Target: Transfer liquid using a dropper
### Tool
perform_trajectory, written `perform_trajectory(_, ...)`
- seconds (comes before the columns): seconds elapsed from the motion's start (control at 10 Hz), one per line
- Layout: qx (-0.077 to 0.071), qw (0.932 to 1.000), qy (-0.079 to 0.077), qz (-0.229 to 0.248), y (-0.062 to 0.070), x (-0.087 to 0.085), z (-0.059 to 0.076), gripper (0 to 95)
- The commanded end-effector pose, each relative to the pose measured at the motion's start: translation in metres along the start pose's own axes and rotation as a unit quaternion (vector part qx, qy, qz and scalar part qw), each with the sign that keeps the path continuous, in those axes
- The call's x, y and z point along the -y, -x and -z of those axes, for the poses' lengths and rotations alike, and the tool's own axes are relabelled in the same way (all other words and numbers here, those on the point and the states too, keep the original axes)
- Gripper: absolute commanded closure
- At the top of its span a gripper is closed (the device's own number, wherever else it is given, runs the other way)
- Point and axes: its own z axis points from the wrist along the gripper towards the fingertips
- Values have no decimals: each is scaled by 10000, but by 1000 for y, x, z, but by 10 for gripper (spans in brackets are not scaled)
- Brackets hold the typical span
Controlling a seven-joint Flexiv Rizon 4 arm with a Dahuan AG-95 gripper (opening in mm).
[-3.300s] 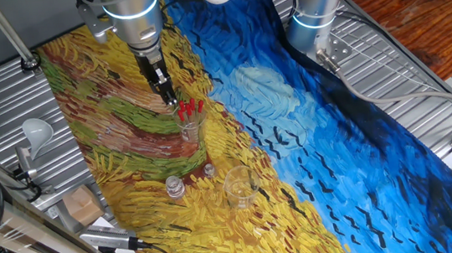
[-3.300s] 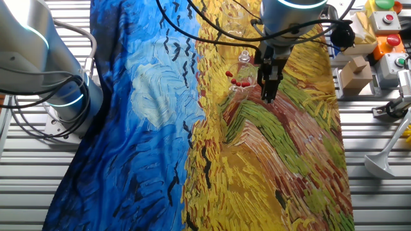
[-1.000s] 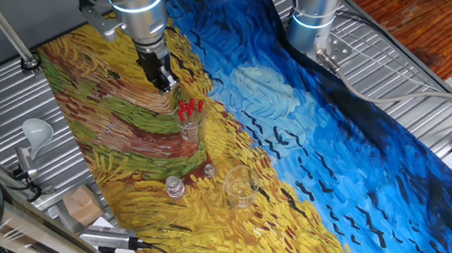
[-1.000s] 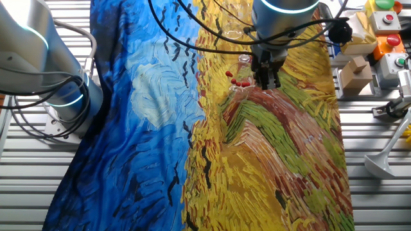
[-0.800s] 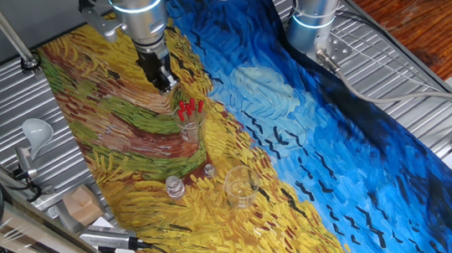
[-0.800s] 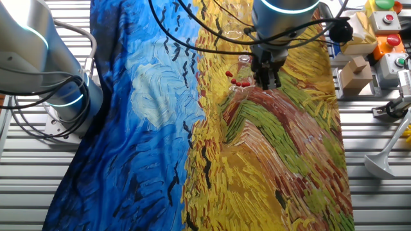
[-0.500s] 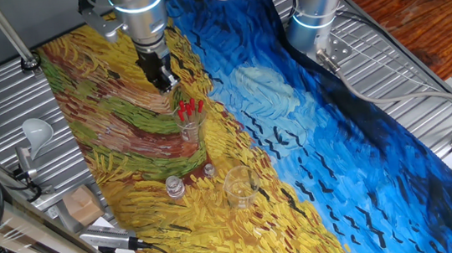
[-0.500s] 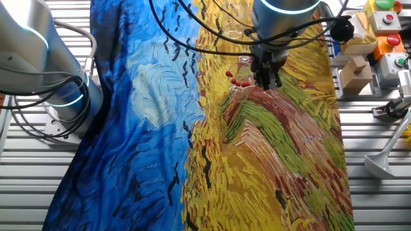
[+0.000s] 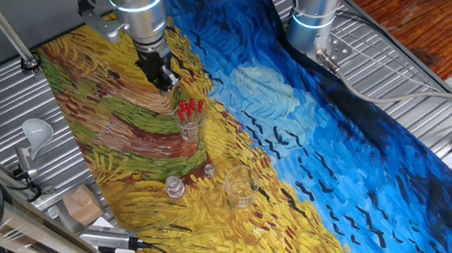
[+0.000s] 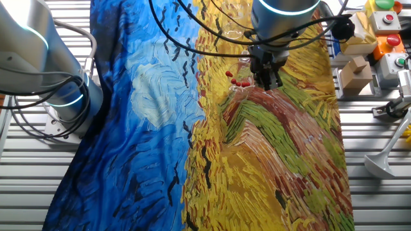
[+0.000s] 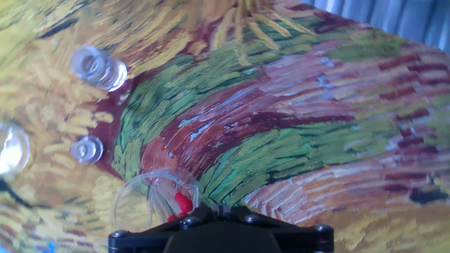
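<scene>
A big painted cloth [image 9: 234, 125] covers the table, yellow on one side and blue on the other; the gripper [image 9: 167, 82] hangs above the yellow part with its dark fingers pointing down; I cannot tell if they are apart or together; just beside it stands a clear beaker [image 9: 190, 130] with red-topped droppers [image 9: 189, 107] sticking up out of it; nearer the table edge sit a small glass jar [image 9: 174, 186], a tiny glass [image 9: 209, 170] and a bigger empty glass [image 9: 239, 186]; a second arm's base [image 9: 314, 8] stands at the blue side.
</scene>
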Motion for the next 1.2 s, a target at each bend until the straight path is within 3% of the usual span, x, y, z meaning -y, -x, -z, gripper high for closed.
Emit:
perform_trajectory(0.1,-88,9934,-34,1142,0,0,0,950)
perform_trajectory(0.3,-137,9917,-92,1277,0,0,0,950)
perform_trajectory(0.6,-218,9923,90,1214,-7,-10,6,950)
perform_trajectory(0.9,-175,9946,170,1005,-26,-30,6,950)
perform_trajectory(1.1,-80,9960,327,828,-34,-46,1,950)
perform_trajectory(1.2,-90,9966,312,755,-34,-46,1,950)
